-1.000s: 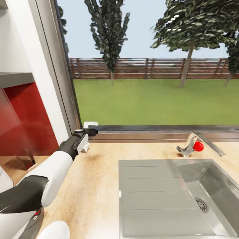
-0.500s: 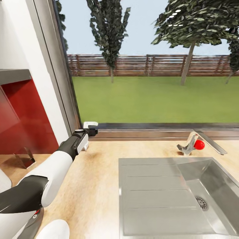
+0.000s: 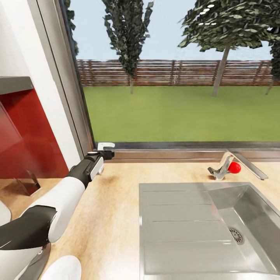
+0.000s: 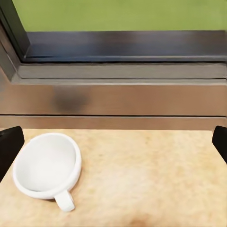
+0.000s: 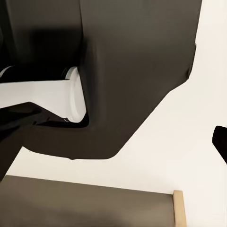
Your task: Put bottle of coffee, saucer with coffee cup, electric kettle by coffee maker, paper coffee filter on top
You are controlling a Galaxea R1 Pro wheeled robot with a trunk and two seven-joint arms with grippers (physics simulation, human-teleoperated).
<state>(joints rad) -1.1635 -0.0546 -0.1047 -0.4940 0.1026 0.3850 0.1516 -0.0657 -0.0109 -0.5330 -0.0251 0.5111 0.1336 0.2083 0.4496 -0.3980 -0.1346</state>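
L claw point(image 4: 113, 142) is spread wide, both black finger tips at the frame edges w/ nothing held. The tiny white coffee cup with a side handle point(image 4: 46, 166) sits upright on the long light-wood kitchen countertop point(image 3: 116, 217), just inside one finger, well off the claw's centre line, handle pointing back toward the wrist. L arm is stretched out low to the far left, by the dark window sill point(image 3: 186, 149); steel sink point(image 3: 202, 229) sits right. R claw: cannot tell, its cam faces dark robot body. L arm is clearly nearer the cup; judging a sideways shift precedes closing
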